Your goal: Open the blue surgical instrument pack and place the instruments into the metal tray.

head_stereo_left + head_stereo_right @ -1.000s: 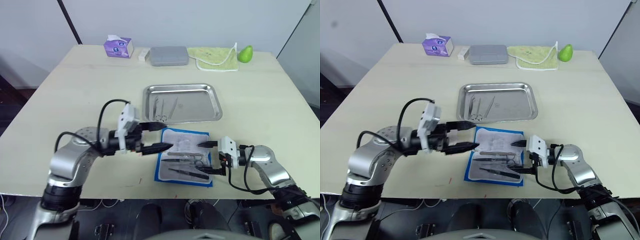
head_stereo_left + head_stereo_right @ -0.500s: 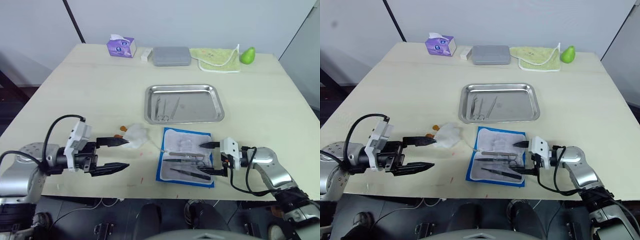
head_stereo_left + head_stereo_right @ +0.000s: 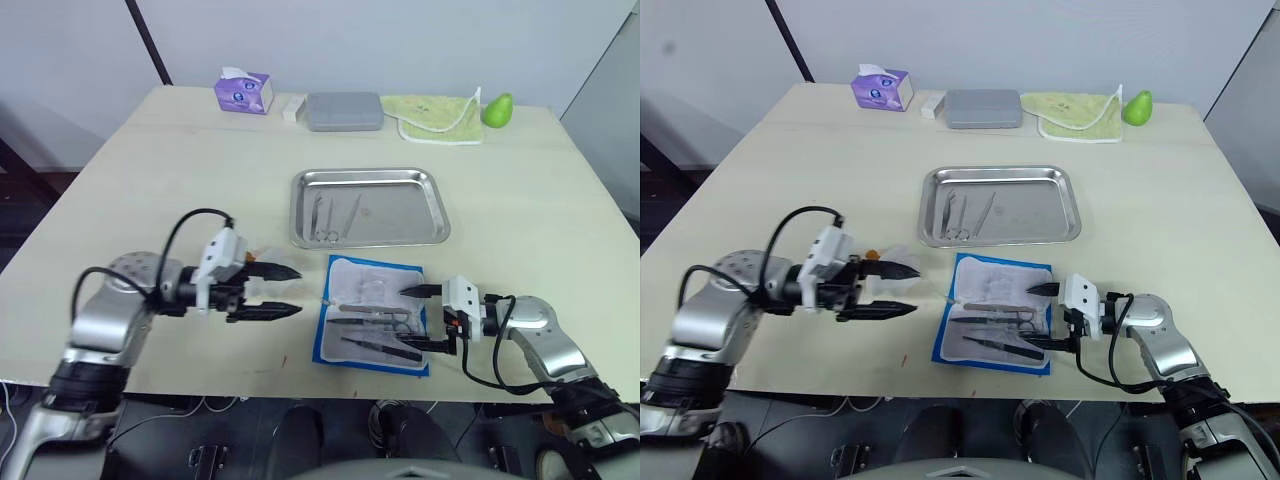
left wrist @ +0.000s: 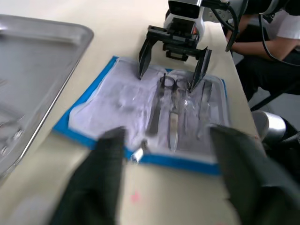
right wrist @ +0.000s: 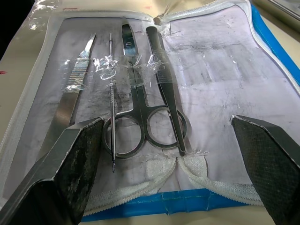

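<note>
Jaws wide over instruments [image 5: 140,93] lengthwise along the open pack [image 3: 372,312]

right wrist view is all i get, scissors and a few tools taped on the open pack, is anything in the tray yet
Observer: Yes, the head views show a few instruments lying in the left part of the metal tray.
Operator: where is the left end effector
Observer: The left end effector is open, over the table just left of the blue pack, holding nothing.
Operator: anything near it i should know about
Observer: A small white crumpled thing lies on the table right beside its fingers.
</note>
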